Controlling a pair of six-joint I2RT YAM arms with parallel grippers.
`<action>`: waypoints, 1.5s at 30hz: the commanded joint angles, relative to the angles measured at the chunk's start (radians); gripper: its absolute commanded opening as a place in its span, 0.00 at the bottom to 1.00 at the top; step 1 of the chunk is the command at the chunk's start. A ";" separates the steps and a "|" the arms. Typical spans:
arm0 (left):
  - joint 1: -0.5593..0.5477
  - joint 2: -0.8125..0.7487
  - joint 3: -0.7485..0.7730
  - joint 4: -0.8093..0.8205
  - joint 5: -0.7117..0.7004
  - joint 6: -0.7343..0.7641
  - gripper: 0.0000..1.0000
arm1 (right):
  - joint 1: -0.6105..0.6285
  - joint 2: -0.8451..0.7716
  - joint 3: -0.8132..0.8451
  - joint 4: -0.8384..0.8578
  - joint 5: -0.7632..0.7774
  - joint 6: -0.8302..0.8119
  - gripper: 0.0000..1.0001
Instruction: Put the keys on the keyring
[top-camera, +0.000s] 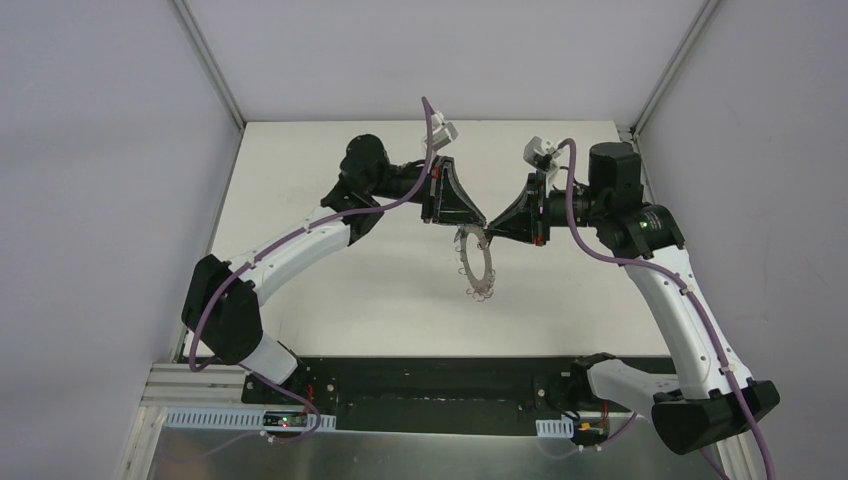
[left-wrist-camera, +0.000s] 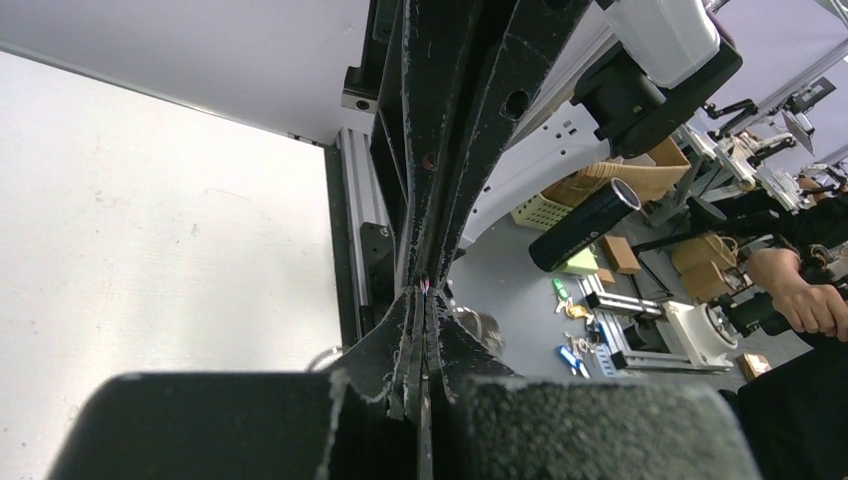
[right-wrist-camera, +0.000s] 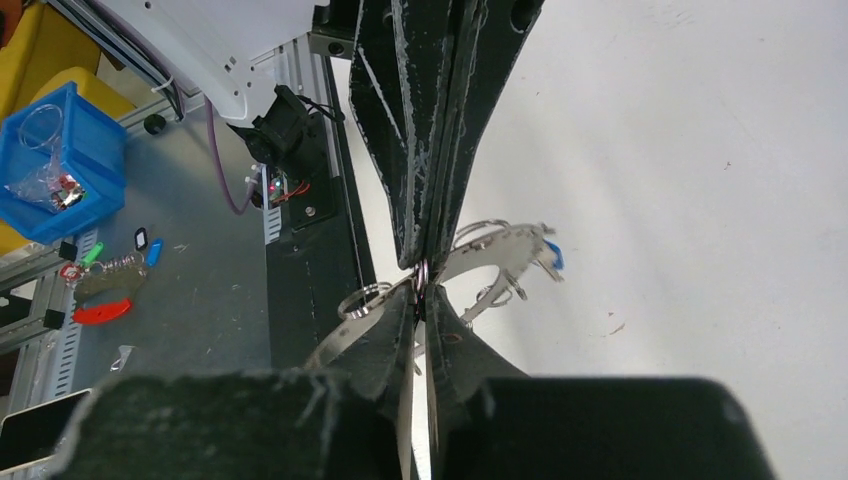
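Note:
The grey keyring (top-camera: 492, 268) hangs on edge in the air over the white table (top-camera: 350, 300), held from the top where both grippers meet. My left gripper (top-camera: 478, 222) is shut on its upper rim from the left. My right gripper (top-camera: 493, 231) comes from the right, its tips (right-wrist-camera: 422, 282) pinched on a small wire loop at the rim of the keyring (right-wrist-camera: 500, 250). A blue-headed key (right-wrist-camera: 553, 257) dangles from a loop on the far side of the ring. In the left wrist view the left gripper (left-wrist-camera: 425, 292) is pressed shut, with a wire loop (left-wrist-camera: 325, 356) showing beside it.
The black base rail (top-camera: 430, 385) runs along the table's near edge. Off the table lie a blue bin (right-wrist-camera: 60, 170) and loose key tags (right-wrist-camera: 110, 275). Boxes and more keys (left-wrist-camera: 572, 310) sit on the floor beyond, with a person's hand (left-wrist-camera: 800, 300) at the far right.

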 joint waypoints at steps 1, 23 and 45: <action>-0.002 -0.010 0.011 0.032 0.008 0.030 0.00 | -0.005 0.000 0.005 0.054 -0.045 0.014 0.03; -0.035 -0.019 0.314 -0.939 -0.078 0.828 0.22 | 0.080 0.070 0.093 -0.168 0.144 -0.117 0.00; -0.098 0.037 0.396 -1.083 -0.178 1.021 0.40 | 0.086 0.073 0.077 -0.162 0.106 -0.107 0.00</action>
